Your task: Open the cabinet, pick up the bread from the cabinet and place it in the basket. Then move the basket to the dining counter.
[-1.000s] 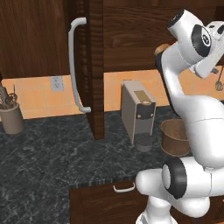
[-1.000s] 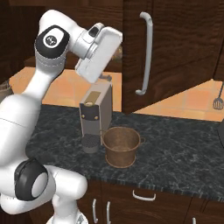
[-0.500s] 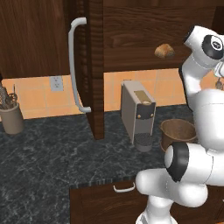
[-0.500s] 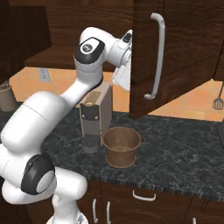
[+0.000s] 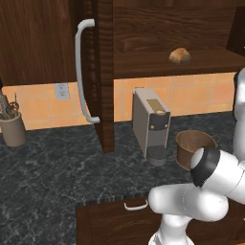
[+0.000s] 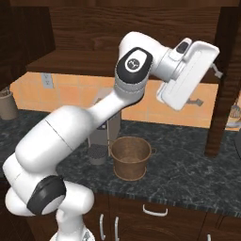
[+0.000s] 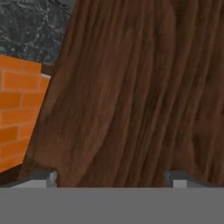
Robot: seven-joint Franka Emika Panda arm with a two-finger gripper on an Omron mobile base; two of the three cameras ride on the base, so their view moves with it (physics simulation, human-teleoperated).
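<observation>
1. You are at the end of the opening step: both doors of the cabinet (image 5: pixel 158 40) stand swung out, and its shelf is bare to reach.
2. The bread (image 5: pixel 180 55) sits on that shelf, toward the right, apart from everything else and not touched.
3. Your hand (image 6: pixel 207 87) is up at the right-hand door (image 6: pixel 225 80), pointing at the wood. In the hand view its two fingertips (image 7: pixel 41 177) stand far apart with nothing between them, so it is wide open and holds nothing.
4. The basket (image 6: pixel 131 157) stands upright on the black surface (image 5: pixel 57 172) just beside the coffee machine (image 5: pixel 150 125), below and a little right of the bread, and looks empty.
5. Next, I judge, you should pull the hand back clear of the door, swing it left toward the shelf, and line the open fingers up on either side of the bread.
6. Watch the door edge and the shelf lip as you turn; the loaf is small and rounded, so it may roll if nudged before you close on it.
</observation>
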